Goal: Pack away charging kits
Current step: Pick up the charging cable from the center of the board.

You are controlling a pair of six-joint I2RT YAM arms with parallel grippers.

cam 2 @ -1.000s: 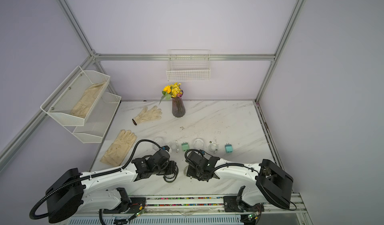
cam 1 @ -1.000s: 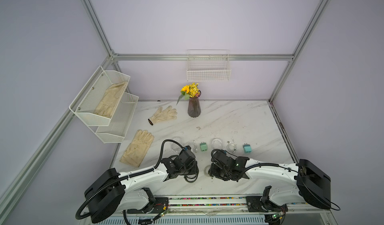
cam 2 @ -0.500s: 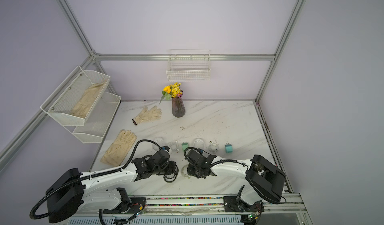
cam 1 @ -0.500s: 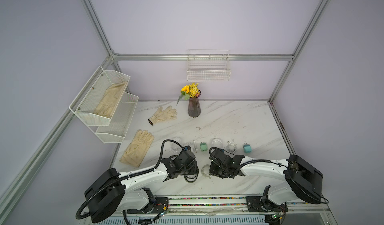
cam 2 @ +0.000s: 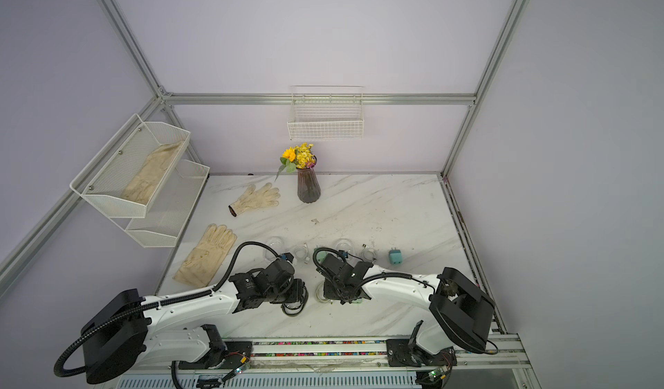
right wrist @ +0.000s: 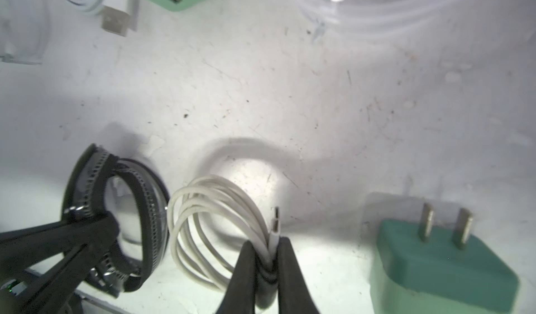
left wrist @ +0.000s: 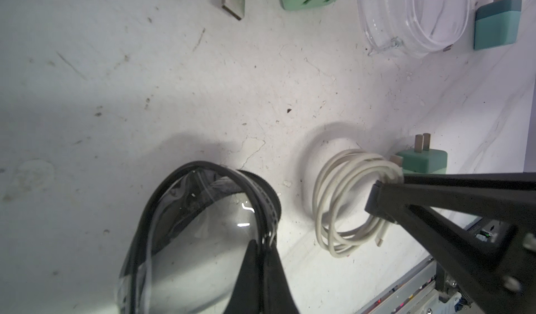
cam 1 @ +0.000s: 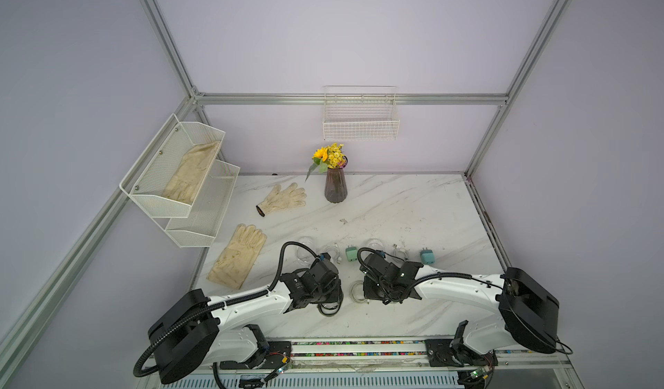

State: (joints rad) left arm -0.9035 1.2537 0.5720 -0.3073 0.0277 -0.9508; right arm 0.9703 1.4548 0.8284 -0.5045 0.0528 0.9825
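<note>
So far, pinches a bunch of loops of one coiled white cable (right wrist: 203, 211) in the right tool (right wrist: 265, 248), closed down on the strands right by the small plug end. Cannot tell whether lifts the coil clear of the table (right wrist: 290, 95) or only tips it up on edge. Leaves its partner, a mint green adapter (right wrist: 435, 266), resting just beside the coil, untouched. Clamps the left tool (left wrist: 259, 251) shut on the black zipped rim of a clear zip case (left wrist: 203, 225), unzipped, seemingly empty, held just beside the coil and apart from it. Looks, on that showing, barely begun on the first kit: cable gripped but not in, adapter not picked, zip not closed. Farther out, shows the other two kits laid in a row on the table, untouched and away from both tools: a clear oval case (cam 1: 305, 251), a loose white cable (cam 1: 332, 252) and a second mint green adapter (cam 1: 351, 253); then another oval case (cam 1: 375, 245), a third cable (cam 1: 399, 251) and a teal-blue adapter (cam 1: 426, 256). Leaves nearly the whole job, by this reading: three cables and three adapters to stow, three cases to shut.
</note>
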